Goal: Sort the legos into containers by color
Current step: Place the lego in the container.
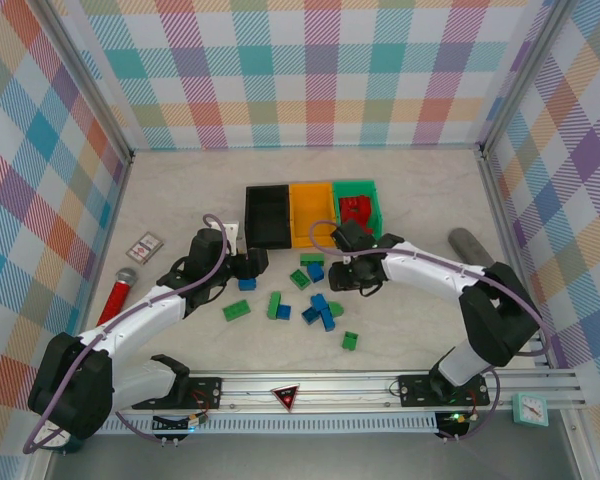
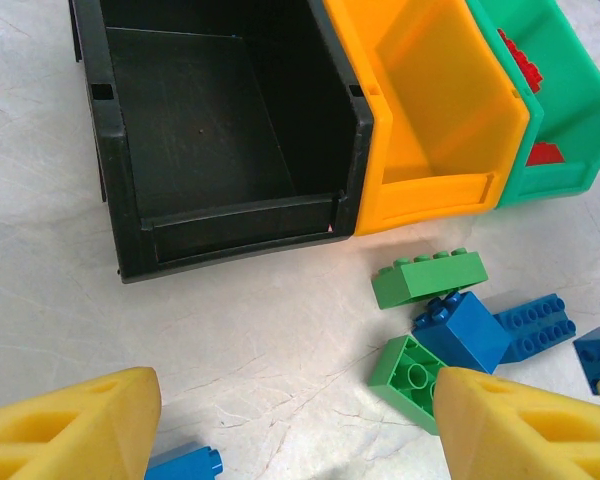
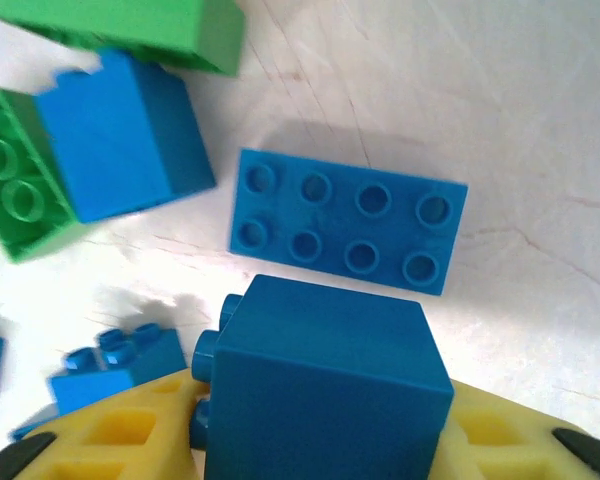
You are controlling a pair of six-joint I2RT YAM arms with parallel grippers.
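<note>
The right gripper (image 3: pixel 325 435) has its yellow fingers (image 3: pixel 110 445) closed on either side of a blue cube brick (image 3: pixel 325 370). The brick lies with its studs pointing sideways, towards the left finger. The pads appear to hold only its near part, and most of its bulk stands out beyond them. That is the main hazard: a grip this shallow could let the brick pivot or slip out as the arm lifts or swings.

Just beyond the held brick a flat blue brick (image 3: pixel 348 222) lies studs up. Further off, another blue cube (image 3: pixel 120 135) leans against a green brick (image 3: pixel 15 190). A lift that is not straight up could clip these and scatter the cluster.

The left gripper (image 2: pixel 295 430) hangs wide open with nothing in it, over a small blue brick (image 2: pixel 185 465) near the black bin (image 2: pixel 230 215). The two arms are working close together in the middle of the table (image 1: pixel 420 200), so a carry towards the bins could cross the left arm's reach.

Red bricks (image 1: pixel 357 210) already lie in the green bin (image 2: pixel 570 110). The black bin and the orange bin (image 2: pixel 435 190) look empty (so either could take blue). A release too far to the right would mix the colours.
</note>
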